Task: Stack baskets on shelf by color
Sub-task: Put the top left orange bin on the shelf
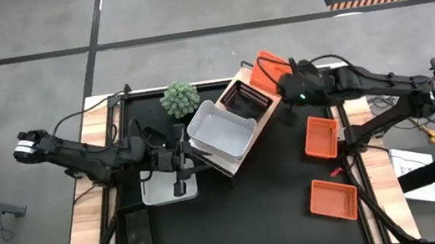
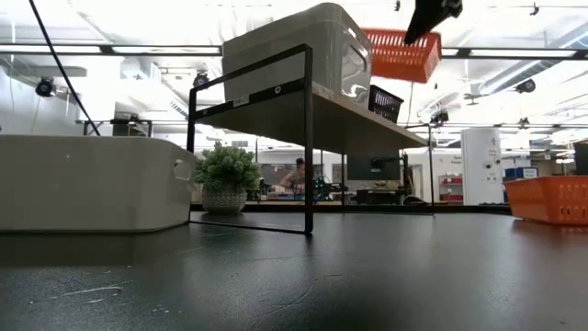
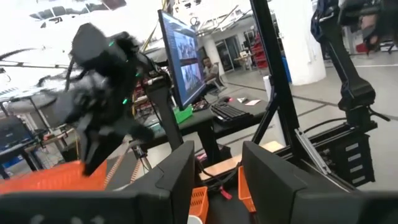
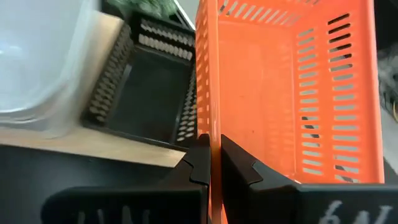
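Observation:
My right gripper (image 1: pixel 283 90) is above the shelf's far right end, shut on an orange basket (image 1: pixel 265 68) that shows raised over the shelf in the low view (image 2: pixel 400 53). The light-wood shelf (image 1: pixel 231 164) stands slanted at the table's middle. A white basket (image 1: pixel 220 130) and a black slatted basket (image 1: pixel 246 97) rest on it. My left gripper (image 3: pixel 214 180) is open and touches nothing; it hovers by the shelf's left end (image 1: pixel 185 146), above a white basket (image 1: pixel 167 186) on the table. My right gripper holds the orange basket by one long side wall (image 4: pixel 210 118), pinched between the two fingers, one finger (image 4: pixel 242 168) inside the basket and the other outside. The fingers come from above, slanting. The basket is lifted clear, tilted, above the shelf (image 2: pixel 349 115).
Two more orange baskets (image 1: pixel 320 136) (image 1: pixel 333 198) lie on the table's right side. A black basket (image 1: pixel 137 229) sits near the left front corner. A small green plant (image 1: pixel 179 98) stands behind the shelf's left end. Free tabletop lies in front of the shelf.

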### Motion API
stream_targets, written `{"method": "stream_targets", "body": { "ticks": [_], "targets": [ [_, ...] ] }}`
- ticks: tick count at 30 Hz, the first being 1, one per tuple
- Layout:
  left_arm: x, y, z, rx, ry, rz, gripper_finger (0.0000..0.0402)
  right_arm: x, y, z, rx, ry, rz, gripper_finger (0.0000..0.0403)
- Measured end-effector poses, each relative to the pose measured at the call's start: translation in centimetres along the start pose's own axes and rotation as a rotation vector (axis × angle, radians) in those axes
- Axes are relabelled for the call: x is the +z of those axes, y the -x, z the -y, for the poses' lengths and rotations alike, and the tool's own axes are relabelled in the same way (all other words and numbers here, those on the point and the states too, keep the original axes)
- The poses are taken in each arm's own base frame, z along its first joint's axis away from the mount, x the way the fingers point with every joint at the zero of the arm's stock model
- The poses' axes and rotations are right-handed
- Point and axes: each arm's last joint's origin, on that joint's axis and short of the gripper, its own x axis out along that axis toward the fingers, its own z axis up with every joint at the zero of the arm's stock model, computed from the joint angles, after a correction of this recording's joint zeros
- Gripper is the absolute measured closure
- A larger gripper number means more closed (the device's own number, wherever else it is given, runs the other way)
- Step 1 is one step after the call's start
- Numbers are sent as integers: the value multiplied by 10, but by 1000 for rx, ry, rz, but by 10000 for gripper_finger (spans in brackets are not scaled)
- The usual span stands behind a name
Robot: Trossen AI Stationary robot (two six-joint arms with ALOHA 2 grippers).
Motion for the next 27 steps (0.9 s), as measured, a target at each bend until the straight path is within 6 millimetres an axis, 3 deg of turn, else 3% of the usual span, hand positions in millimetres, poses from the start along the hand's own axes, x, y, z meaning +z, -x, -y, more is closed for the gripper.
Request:
{"method": "stream_targets", "body": {
  "ticks": [7,13,27],
  "targets": [
    [0,0,0,3,0,4,281,9,-41,25,17,-42,-108,394],
    [0,0,-1,4,0,6,281,14,-65,40,61,-72,-137,394],
    [1,1,-1,9,0,13,281,15,-104,48,95,-66,-237,394]
  ]
}}
